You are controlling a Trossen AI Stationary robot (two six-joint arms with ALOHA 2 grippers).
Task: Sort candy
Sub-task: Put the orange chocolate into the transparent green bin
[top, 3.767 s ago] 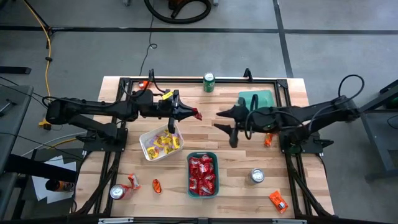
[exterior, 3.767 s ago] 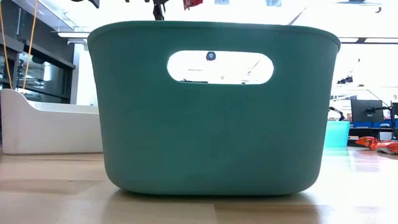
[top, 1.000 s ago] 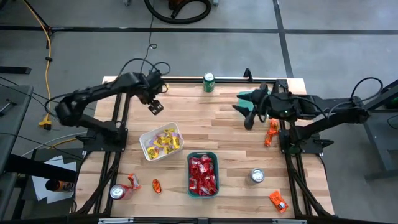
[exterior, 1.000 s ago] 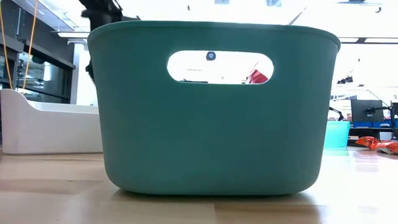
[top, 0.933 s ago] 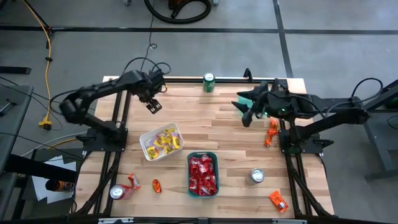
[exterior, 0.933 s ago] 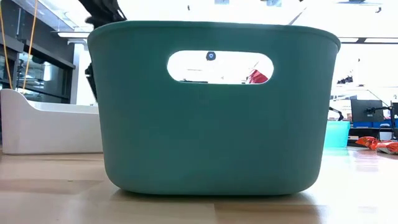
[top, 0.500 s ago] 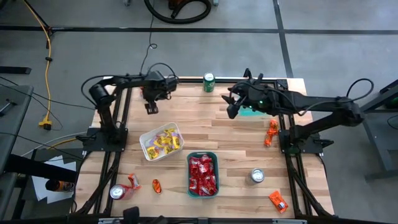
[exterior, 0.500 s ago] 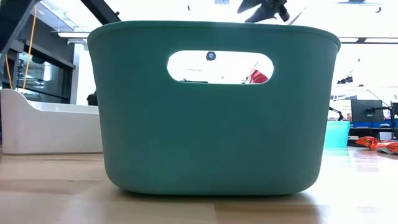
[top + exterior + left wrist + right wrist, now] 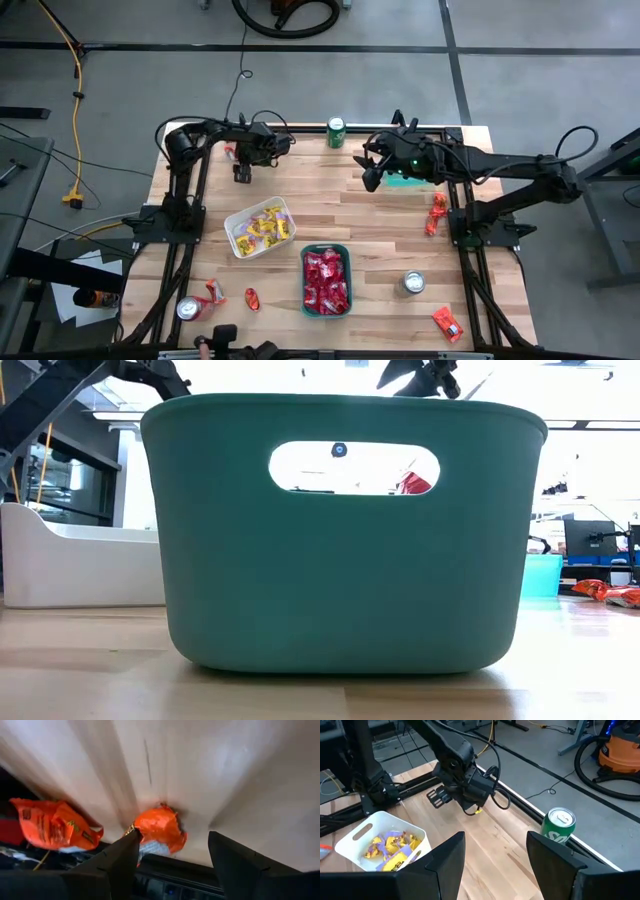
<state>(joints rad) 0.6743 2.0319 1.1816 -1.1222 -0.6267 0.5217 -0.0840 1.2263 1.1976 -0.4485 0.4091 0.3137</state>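
Surface: a light wooden surface with a black frame around it.
Silver can, left: it stands at the near left corner.
Loose candy, left: one orange packet lies just beside that can, and one more lies a little to its right.
Left gripper: it hangs over the far left part of the surface. Its fingers are spread and hold nothing. Its own camera shows two orange packets close in front of it, at the edge of the wood.
White tray: it sits left of the middle and holds the yellow candy.
Teal tray: it sits near the front, in the middle, and is filled with red candy. In the low view its wall fills most of the picture, and a bit of red shows through the handle hole.
Green can: it stands upright at the far edge, between the two arms.
Right gripper: it hangs over the far middle of the surface, right of the green can. Its fingers are spread and hold nothing.
Light teal tray: it is mostly hidden under the right arm.
Loose candy, right: two orange packets lie by the right frame rail, touching or nearly so. One more lies at the near right corner.
Silver can, right: it stands right of the teal tray.
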